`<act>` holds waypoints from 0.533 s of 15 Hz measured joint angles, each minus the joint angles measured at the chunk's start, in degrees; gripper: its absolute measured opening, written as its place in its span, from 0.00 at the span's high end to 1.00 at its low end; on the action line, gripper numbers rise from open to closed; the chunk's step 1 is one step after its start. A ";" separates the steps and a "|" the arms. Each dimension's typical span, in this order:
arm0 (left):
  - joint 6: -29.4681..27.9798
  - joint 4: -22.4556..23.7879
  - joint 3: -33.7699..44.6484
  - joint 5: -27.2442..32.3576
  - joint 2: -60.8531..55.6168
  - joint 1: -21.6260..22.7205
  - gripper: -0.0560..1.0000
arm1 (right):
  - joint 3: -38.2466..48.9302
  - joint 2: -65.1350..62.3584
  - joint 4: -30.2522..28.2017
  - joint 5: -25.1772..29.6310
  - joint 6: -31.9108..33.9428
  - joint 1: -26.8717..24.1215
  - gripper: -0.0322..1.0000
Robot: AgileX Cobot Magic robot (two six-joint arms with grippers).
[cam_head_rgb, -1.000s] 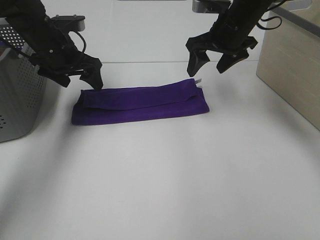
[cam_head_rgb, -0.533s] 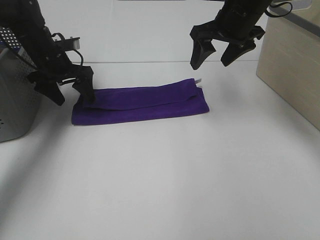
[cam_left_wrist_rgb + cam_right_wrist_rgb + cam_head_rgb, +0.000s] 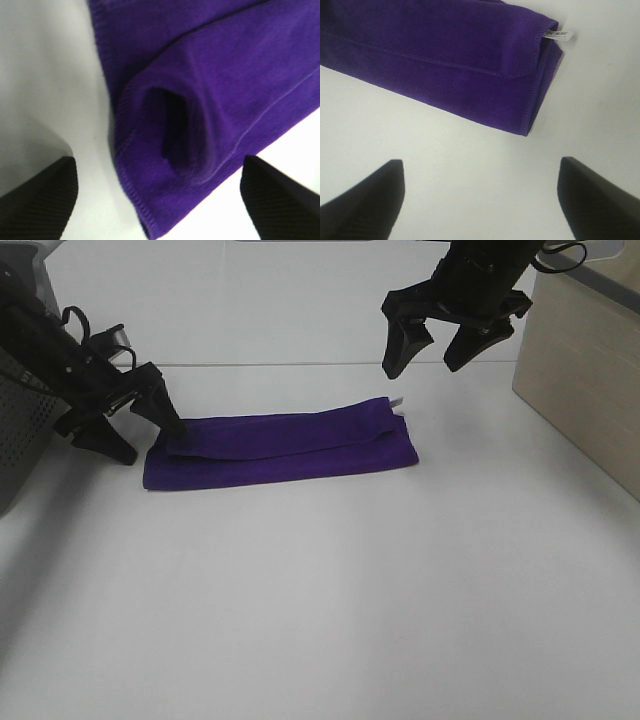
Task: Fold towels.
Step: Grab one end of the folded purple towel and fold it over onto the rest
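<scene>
Left hand (image 3: 155, 443) first: fingers spread wide, low at the left end of the towel (image 3: 280, 450), nothing pinched between them. One fingertip sits right at the corner of the top flap, the other out over bare counter (image 3: 330, 590) beside the cloth. Is that inner tip actually touching the fabric? It looks like it, but the high camera is too far off to be sure. From the left wrist camera, only the two dark tips poke into view. The picture is soft, and the towel's folded end gapes into a dark pocket whose inside is hidden.

Over to the right hand (image 3: 420, 368): also spread, empty, hanging in the air above the towel's right end and clear of it. Its wrist camera shows just the fingertips, with bare counter between them and the cloth's end beyond.

The towel itself lies flat on the counter between the two hands, folded into a long narrow purple band, the top layer set back so a strip of the lower layer shows along the near edge. The small white tag (image 3: 558, 34) sticks out at the right end; its print is too small to read.

At the far left a grey perforated basket (image 3: 18, 455) is cut off by the frame, and a pale wooden box (image 3: 585, 370) runs off the right side.
</scene>
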 joint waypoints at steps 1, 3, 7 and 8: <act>0.23 -1.49 -0.17 -0.06 0.46 0.00 0.18 | 0.00 0.00 -0.06 0.00 0.00 0.00 0.18; 0.17 -2.35 -0.23 0.06 0.80 0.00 0.18 | 0.00 0.00 -0.06 0.00 0.00 0.00 0.18; 0.00 -2.01 -0.92 -0.86 1.49 -5.21 0.18 | 0.00 0.00 -0.06 0.29 0.00 0.00 0.18; 0.00 -2.01 -1.03 -1.20 1.78 -6.30 0.19 | 0.00 0.00 -0.06 0.57 0.00 0.00 0.18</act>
